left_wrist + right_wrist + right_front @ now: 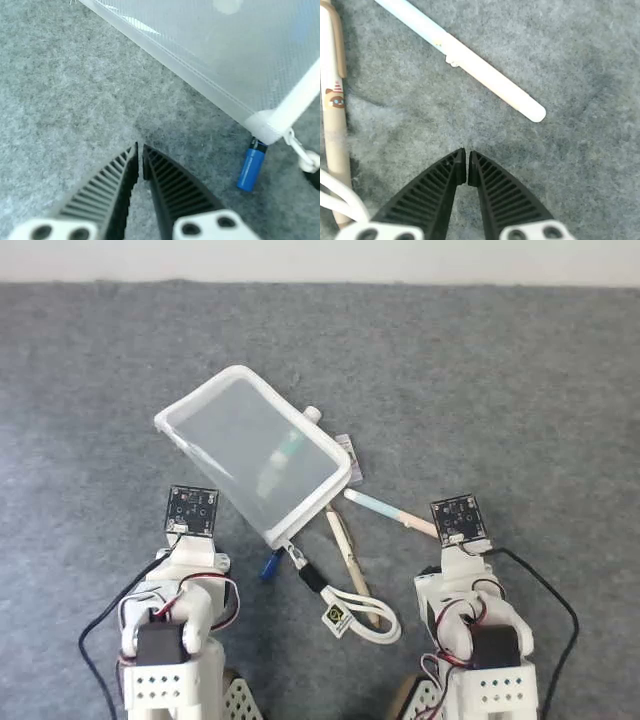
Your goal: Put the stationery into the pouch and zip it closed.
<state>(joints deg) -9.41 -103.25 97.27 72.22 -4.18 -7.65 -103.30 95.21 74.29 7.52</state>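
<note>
My left claw (pixel 140 150) hangs empty over the grey felt bench (pixel 60 90), its jaws pinched almost together. Ahead of it and to its right lies the translucent white zip pouch (pixel 225 55), with a small blue cylinder (pixel 251 170) by the pouch's near corner. My right claw (pixel 467 156) is also narrowed on nothing. The pale blue-and-white pen (pixel 470 65) lies just ahead of it, and the beige cartoon-printed pen (pixel 332 125) is farther to its left. I judge loading is only starting. Next I'd spread the right claw and lower it across the pale pen.
</note>
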